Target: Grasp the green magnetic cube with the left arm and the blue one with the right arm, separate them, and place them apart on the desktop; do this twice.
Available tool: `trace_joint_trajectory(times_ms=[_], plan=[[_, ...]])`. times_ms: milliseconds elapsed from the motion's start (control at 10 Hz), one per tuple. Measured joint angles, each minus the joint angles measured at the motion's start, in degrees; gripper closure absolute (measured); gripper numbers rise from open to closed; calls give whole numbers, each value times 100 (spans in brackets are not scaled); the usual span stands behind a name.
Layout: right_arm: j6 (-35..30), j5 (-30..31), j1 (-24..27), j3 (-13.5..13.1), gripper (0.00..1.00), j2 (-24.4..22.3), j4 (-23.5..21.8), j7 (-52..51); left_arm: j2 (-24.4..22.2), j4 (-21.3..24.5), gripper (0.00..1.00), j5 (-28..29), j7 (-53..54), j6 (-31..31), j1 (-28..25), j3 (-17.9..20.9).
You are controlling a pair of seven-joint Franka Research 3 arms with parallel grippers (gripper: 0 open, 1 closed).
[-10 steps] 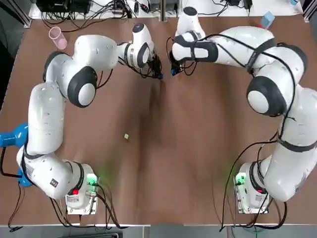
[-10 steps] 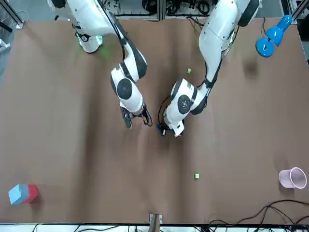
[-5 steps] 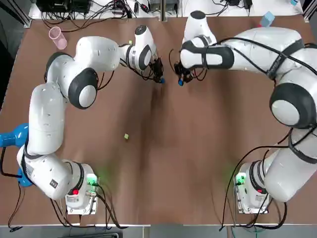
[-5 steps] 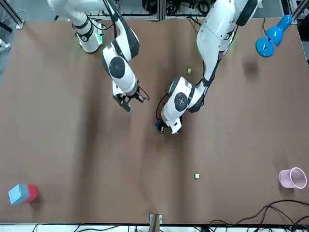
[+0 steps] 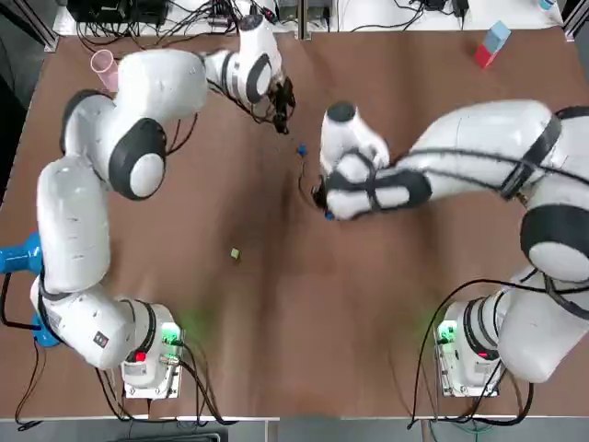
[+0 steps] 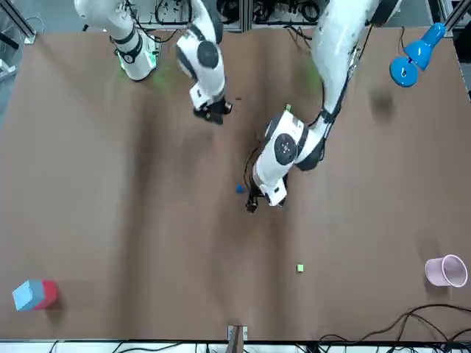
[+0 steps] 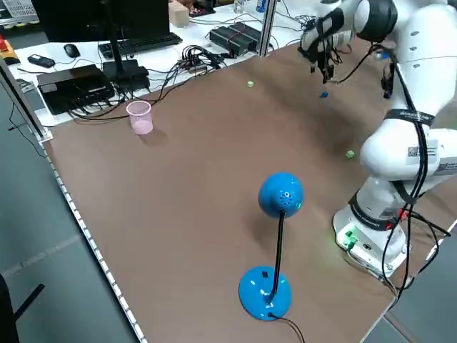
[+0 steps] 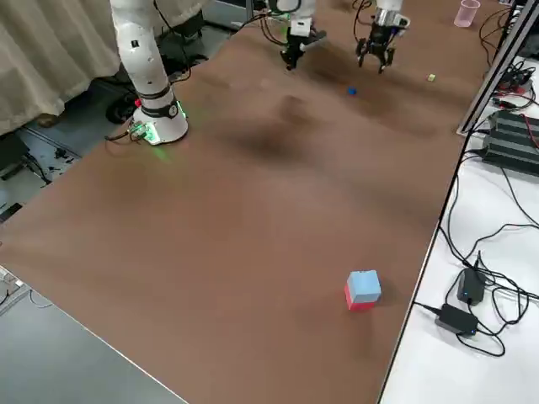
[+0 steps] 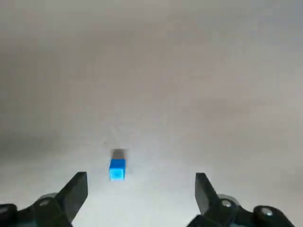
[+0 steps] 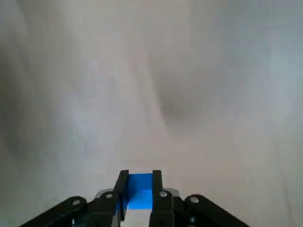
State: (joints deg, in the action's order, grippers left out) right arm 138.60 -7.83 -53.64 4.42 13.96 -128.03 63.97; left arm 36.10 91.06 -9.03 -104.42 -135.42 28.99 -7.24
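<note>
Both arms extended, hands pointing down.
Left hand (image 9: 140, 182) spread wide; right hand (image 10: 139, 178) pinched on a cube (image 10: 139, 196).

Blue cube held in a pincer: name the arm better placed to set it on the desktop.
Right. The right pincer is shut on the held blue cube, over bare desktop. The left pincer is open and empty, near the loose blue cube lying on the desktop.

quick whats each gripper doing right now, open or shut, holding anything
left gripper: open, holding nothing
right gripper: shut on the blue cube
</note>
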Motion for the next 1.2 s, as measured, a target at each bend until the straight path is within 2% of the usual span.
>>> trace_joint_trajectory(times_ms=[200, 300, 600, 900, 1200], plan=[[449, 12, -65, 404, 77, 18, -195, -1, -499, 14, 0, 429, 625, 597, -598, 17], [456, 51, -65, 471, 77, 33, -219, -33, -721, 21, 0, 491, 1158, 856, -945, 24], [527, 147, 38, 453, 77, 58, -591, -601, -1414, 19, 0, 639, 2656, 1789, -1725, 23], [1134, 157, 77, 468, 77, 75, -1088, -839, -2338, 3, 0, 706, 4252, 2926, -2144, 16], [1148, 367, 73, 492, 77, 126, -1117, -853, -3107, 40, 0, 706, 6046, 3355, -2587, -55]])
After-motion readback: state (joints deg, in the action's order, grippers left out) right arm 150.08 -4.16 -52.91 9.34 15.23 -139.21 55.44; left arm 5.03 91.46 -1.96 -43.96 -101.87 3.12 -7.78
